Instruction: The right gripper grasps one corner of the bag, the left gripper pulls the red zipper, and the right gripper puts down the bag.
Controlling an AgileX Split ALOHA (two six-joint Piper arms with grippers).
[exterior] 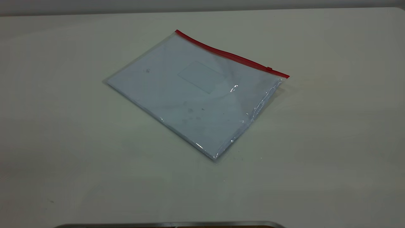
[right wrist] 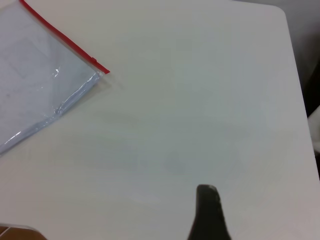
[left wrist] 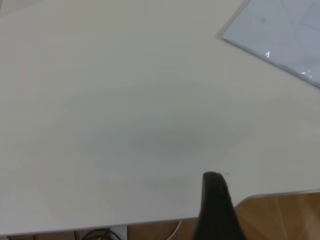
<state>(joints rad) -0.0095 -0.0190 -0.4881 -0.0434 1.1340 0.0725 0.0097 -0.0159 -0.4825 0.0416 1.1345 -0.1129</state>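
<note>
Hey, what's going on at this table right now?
Nothing is being handled yet. The bag lies flat on the table, its red zipper along the far edge, slider near the right-hand corner. The left tool and right tool both hang over bare table, clear of it.

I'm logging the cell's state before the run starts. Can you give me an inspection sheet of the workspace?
Surface: pale table, bare around the bag.
Job's things: bag lies flat, skewed to the table's edges, pale sheets inside; red zipper along its far edge, slider near the right-hand corner.
Clutter: nothing seen.
Grippers: left gripper and right gripper each show one dark finger over bare table, clear of the bag; neither shows in the exterior view; both jaws open.
Cables: dark and white ones below the table edge in the left wrist view.
Surroundings: wooden floor beyond the table edge.
</note>
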